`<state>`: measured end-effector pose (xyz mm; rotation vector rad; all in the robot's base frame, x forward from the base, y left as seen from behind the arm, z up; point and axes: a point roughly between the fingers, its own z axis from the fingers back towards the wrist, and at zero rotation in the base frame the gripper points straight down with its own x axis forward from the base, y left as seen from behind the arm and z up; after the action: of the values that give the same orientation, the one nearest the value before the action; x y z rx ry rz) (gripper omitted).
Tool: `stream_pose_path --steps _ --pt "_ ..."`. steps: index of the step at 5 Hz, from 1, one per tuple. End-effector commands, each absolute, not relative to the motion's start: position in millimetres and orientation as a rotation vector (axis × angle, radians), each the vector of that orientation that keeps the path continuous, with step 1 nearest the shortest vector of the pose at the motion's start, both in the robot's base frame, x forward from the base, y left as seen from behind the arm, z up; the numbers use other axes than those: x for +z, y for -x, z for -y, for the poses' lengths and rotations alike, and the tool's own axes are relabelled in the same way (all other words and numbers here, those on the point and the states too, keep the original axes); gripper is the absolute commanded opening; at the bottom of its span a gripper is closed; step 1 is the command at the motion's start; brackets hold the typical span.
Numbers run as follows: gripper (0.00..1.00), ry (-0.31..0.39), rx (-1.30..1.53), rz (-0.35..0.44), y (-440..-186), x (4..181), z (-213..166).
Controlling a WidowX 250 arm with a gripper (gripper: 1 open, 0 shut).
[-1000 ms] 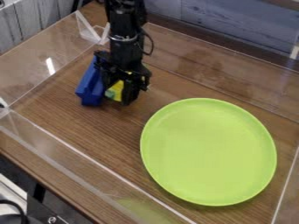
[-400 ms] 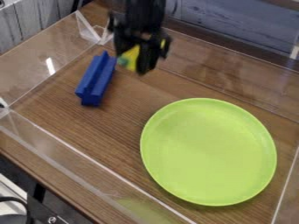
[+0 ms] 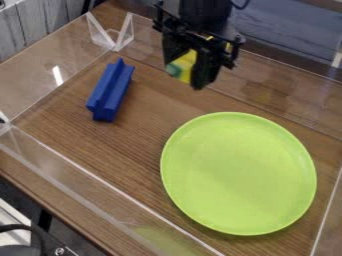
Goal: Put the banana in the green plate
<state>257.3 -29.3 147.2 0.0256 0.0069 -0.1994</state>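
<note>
My gripper [image 3: 191, 66] hangs above the table near the back, left of centre, its black fingers shut on the small yellow banana [image 3: 183, 65], which shows between them with a dark greenish tip. The banana is lifted clear of the wood. The large round lime-green plate [image 3: 239, 172] lies flat at the front right, below and to the right of the gripper, with nothing on it.
A blue ridged block [image 3: 112, 88] lies on the wooden table at the left. Clear acrylic walls [image 3: 40, 75] fence the table's left and front sides. A clear folded plastic piece [image 3: 110, 33] stands at the back left.
The gripper has risen from beside the blue block and travelled right toward the plate, carrying the banana with it. The block and plate have stayed put.
</note>
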Motion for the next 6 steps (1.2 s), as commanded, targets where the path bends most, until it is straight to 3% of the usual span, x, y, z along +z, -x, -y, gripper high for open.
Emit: stream_pose_path --steps 1,3,5,6 --pt "0.0 -0.009 -0.186 0.031 -242.7 169.7 51.9" --pt "0.0 0.012 -0.259 0.012 -211.8 166.6 82.4" --pt "0.0 0.003 -0.215 0.013 -209.9 145.9 129.3" --pt "0.0 -0.002 -0.178 0.024 -210.4 132.8 115.3"
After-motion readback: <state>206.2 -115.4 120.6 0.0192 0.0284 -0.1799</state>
